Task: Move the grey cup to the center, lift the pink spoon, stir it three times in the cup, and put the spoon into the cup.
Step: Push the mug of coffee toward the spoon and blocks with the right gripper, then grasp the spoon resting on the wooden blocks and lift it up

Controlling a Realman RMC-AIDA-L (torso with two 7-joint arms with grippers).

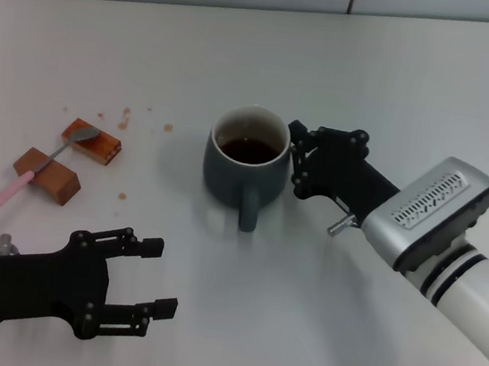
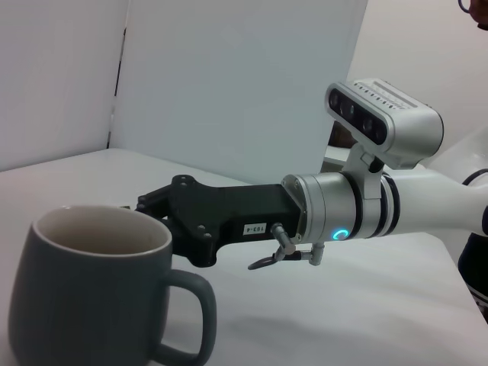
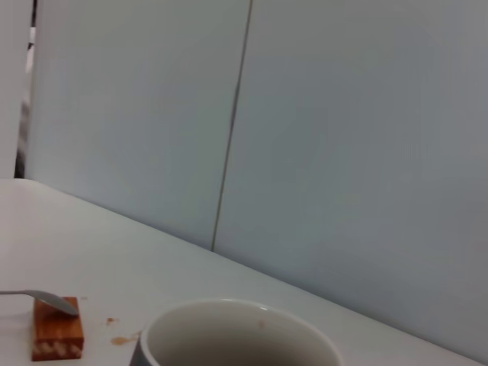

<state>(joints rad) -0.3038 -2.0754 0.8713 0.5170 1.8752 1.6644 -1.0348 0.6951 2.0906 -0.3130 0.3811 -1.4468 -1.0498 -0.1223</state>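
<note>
our right gripper sits at the right side of the grey cup, its black fingers close against the cup's wall on the side away from the spoon. those fingers are closed, but we cannot tell from any view whether they actually press the cup; the left wrist view shows the black fingertips just behind the cup's rim, partly hidden by it. our left gripper hangs low at the near left of the white table, its two finger pairs spread wide apart with nothing between them, well apart from both the cup and the spoon.

the grey cup stands upright near the middle of the table, dark brown liquid inside, its handle turned toward us. the pink spoon lies to the left of the cup, bridged across two brown blocks: its silver bowl rests on the farther block, its neck crosses the nearer block, and its pink handle slopes down toward the table's near left. small brown crumbs are scattered between the blocks and the cup.
</note>
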